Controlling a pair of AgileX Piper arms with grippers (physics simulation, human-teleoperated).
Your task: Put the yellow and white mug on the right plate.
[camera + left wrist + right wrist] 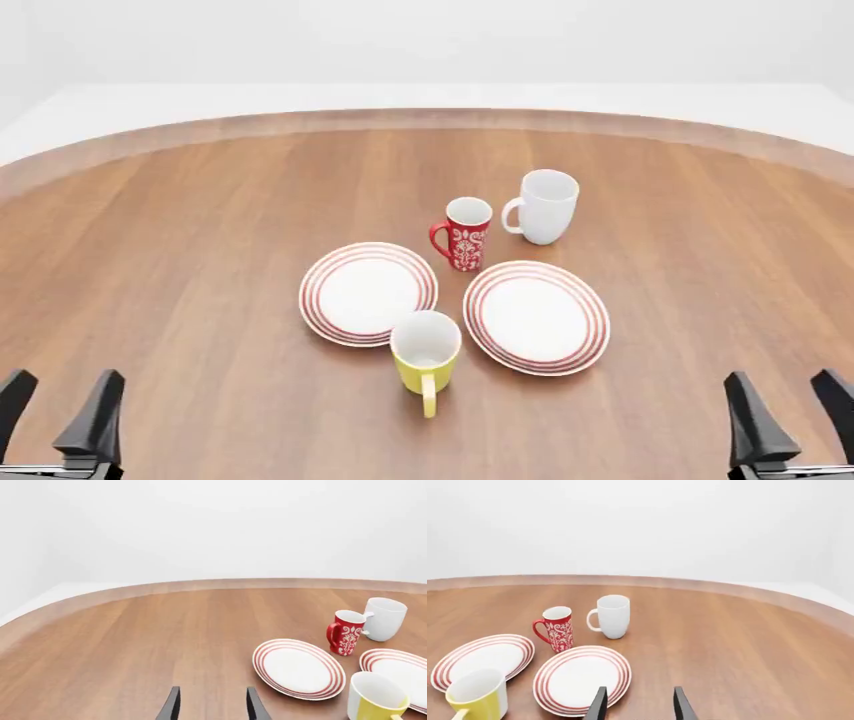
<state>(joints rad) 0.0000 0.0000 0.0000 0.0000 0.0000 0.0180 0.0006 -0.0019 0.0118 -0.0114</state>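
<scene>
The yellow mug (426, 356) is standing upright on the table (187, 260), handle toward me, just in front of the gap between the left plate (367, 293) and the right plate (537, 316). A red patterned mug (463, 233) and a white mug (545, 206) are sitting behind the plates. I'm holding my left gripper (60, 410) and right gripper (787, 410) low at the near corners, well apart from everything, fingers spread, gripping nothing.

Bright, even, sharp renders with faint soft shadows and no glare.
</scene>
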